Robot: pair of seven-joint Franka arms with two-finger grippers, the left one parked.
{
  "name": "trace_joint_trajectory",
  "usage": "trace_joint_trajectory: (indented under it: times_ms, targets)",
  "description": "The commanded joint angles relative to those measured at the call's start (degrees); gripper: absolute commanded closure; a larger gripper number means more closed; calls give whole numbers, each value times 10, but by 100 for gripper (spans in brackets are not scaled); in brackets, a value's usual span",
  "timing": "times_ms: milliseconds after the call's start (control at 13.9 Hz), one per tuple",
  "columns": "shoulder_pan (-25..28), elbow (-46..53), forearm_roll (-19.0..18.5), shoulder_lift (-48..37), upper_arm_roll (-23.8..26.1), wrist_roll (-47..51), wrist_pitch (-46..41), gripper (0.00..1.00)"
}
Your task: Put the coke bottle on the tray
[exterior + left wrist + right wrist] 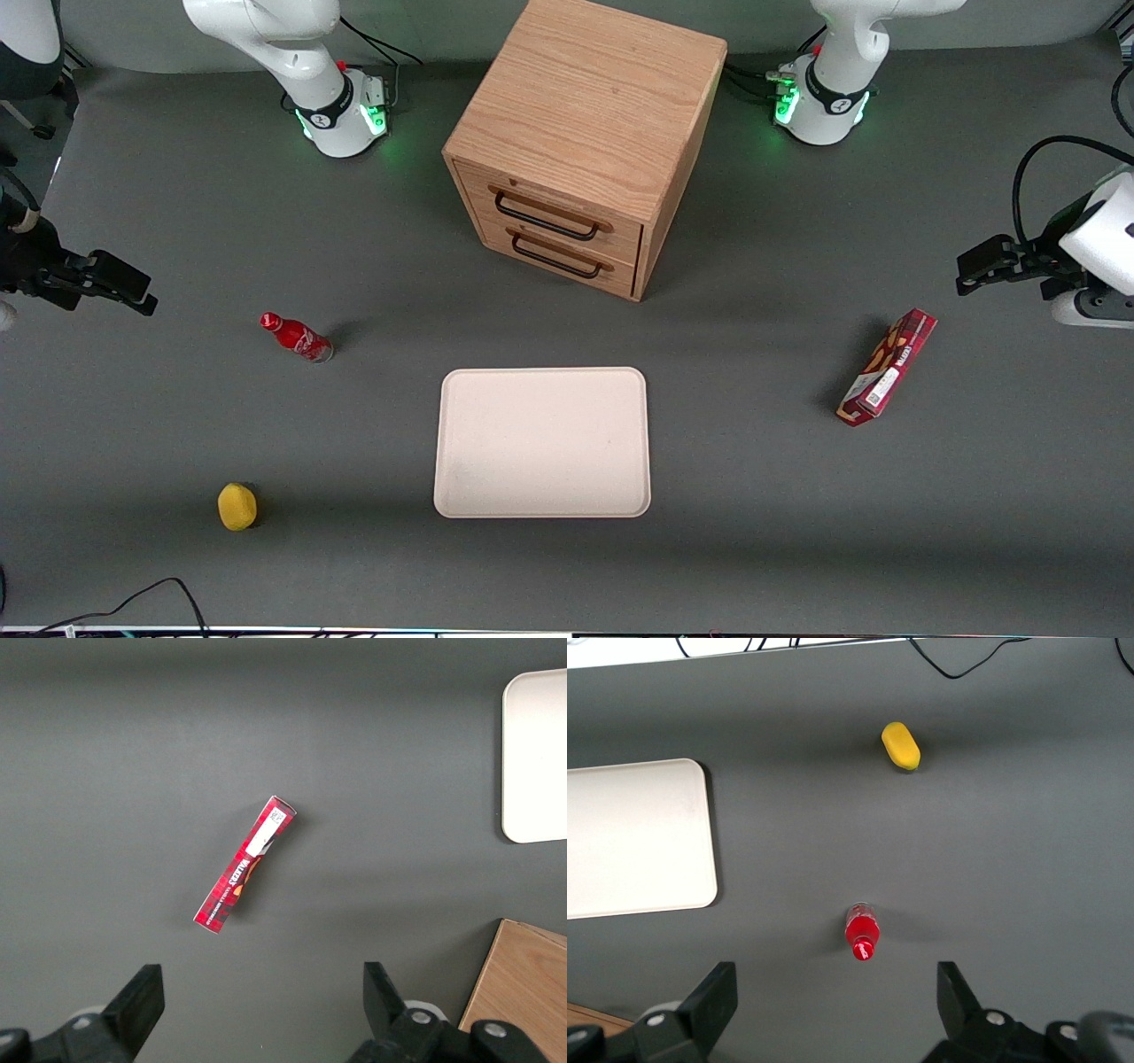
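Coke bottle [297, 338] stood upright on the bench [177, 416] at about ten o'clock from the tray [542, 443] and well apart from it, while the claw [133, 292], spread wide and empty, hovered toward the working arm's end with the bottle's cap between its fingers' line.

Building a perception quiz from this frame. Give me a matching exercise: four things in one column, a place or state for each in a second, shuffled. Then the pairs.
Things:
1. coke bottle
2. tray
3. gripper
4. snack box

Places or states:
A. open, in the air, holding nothing
B. nothing on it, in front of the wooden drawer cabinet
C. standing on the table, farther from the front camera than the yellow object
D. toward the parked arm's end of the table

Pairs: 1-C, 2-B, 3-A, 4-D
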Motion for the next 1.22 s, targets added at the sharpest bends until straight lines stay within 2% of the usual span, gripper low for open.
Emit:
trace_joint_trajectory:
  times_ms: [0,1151]
  targets:
    - [1,11,0,4,0,-12,-11,0]
    - [-2,11,-1,12,-2,-20,-10,0]
